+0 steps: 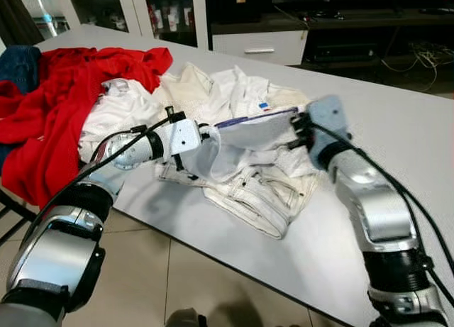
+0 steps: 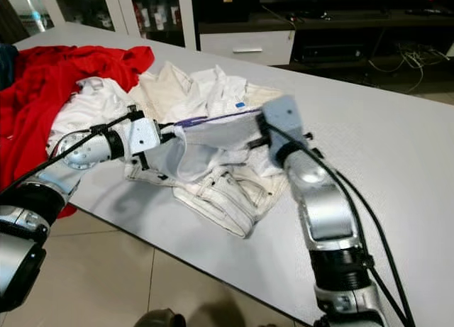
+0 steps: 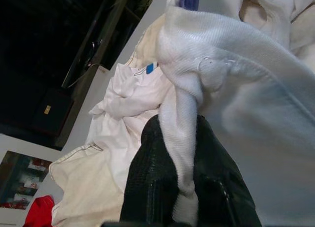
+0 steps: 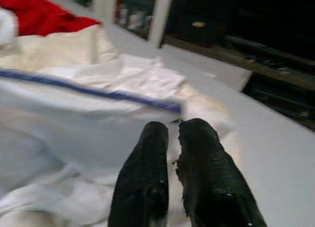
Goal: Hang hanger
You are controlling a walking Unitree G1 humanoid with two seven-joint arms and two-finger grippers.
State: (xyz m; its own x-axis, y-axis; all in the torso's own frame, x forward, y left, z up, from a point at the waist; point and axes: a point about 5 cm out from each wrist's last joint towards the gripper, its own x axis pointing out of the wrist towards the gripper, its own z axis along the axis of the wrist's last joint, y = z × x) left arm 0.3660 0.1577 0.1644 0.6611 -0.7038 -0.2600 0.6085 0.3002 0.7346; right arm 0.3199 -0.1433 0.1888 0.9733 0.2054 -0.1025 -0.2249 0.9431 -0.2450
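A white garment [image 1: 255, 132] with a blue-purple hanger along its edge [image 4: 88, 90] is stretched between my two grippers just above the grey table [image 1: 397, 128]. My left gripper [image 1: 206, 133] is shut on a rolled fold of it, and in the left wrist view the cloth [image 3: 187, 113] runs between the two black fingers [image 3: 147, 178]. My right gripper [image 1: 296, 128] holds the other end, its fingers [image 4: 147, 158] slightly apart at the cloth's edge. I can make out the hanger in the held garment.
A heap of white clothes [image 1: 227, 93] lies under the held garment, with white jeans [image 1: 262, 196] ending short of the table's near edge. A red garment [image 1: 64, 93] and a blue one [image 1: 18, 64] lie at the left. Glass-door cabinets [image 1: 142, 11] stand behind, and tiled floor [image 1: 177, 284] lies below.
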